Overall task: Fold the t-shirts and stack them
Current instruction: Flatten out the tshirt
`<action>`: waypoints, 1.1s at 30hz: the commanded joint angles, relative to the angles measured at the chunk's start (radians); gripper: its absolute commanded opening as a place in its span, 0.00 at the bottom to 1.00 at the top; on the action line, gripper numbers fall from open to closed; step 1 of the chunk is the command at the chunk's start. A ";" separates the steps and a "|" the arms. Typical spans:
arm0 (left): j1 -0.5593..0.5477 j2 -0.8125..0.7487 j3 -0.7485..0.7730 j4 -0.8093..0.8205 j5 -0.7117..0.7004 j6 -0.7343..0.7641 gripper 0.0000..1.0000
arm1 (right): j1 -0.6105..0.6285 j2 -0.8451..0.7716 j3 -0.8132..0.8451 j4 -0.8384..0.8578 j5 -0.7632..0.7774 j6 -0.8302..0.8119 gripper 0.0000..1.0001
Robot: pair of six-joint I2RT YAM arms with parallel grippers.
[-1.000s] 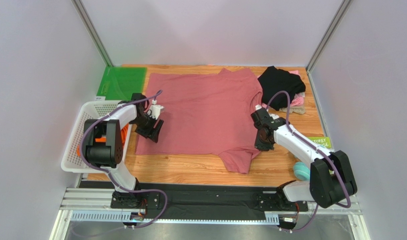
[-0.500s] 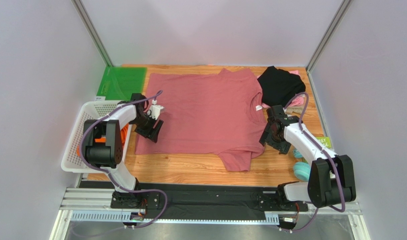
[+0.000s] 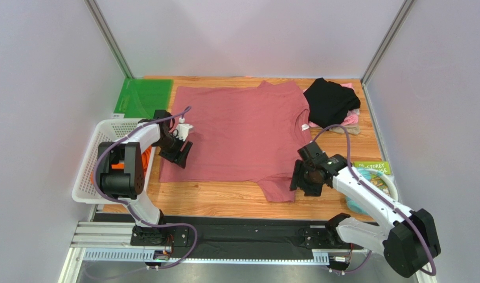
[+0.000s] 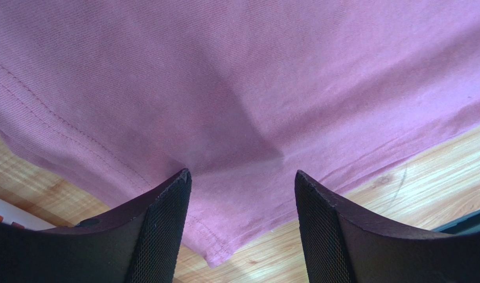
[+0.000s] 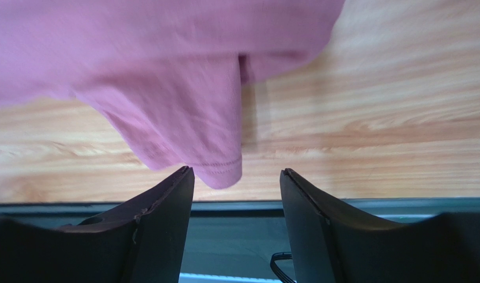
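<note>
Rose t-shirt (image 3: 242, 135) sleeve (image 3: 280, 190) just beside right gripper (image 3: 299, 178).

I've got the large dusty-rose cloth t-shirt (image 3: 242, 132) spread mid-table on the pale wooden tabletop (image 3: 224, 203), neck to the right, hem to the left. Back-right corner: crumpled black cloth t-shirt (image 3: 329, 100), just beside the big shirt's far sleeve and lying on the pale pink cloth t-shirt (image 3: 349, 119), which pokes out on its near-right side. White plastic mesh basket (image 3: 91, 171) at table's left edge, w/ flat green plastic sheet (image 3: 143, 97) behind it. L gripper (image 3: 178, 154) over near-left hem corner; R gripper (image 3: 300, 178) just right of near sleeve. Green printed card (image 3: 375, 168) further right.
</note>
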 commanded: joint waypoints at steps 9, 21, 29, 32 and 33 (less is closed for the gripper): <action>0.007 -0.059 0.005 -0.029 0.023 0.026 0.71 | 0.152 0.144 -0.037 0.114 -0.019 0.098 0.46; 0.007 -0.053 -0.006 -0.026 0.024 0.030 0.71 | 0.184 0.260 0.117 0.117 0.030 0.047 0.04; 0.007 -0.041 -0.001 -0.022 0.029 0.024 0.71 | 0.245 0.406 0.402 0.085 -0.091 -0.069 0.04; 0.007 -0.044 -0.003 -0.022 0.033 0.024 0.71 | 0.253 0.489 0.451 0.086 -0.125 -0.118 0.26; 0.007 -0.044 -0.003 -0.020 0.032 0.024 0.71 | 0.253 0.518 0.460 0.083 -0.114 -0.126 0.37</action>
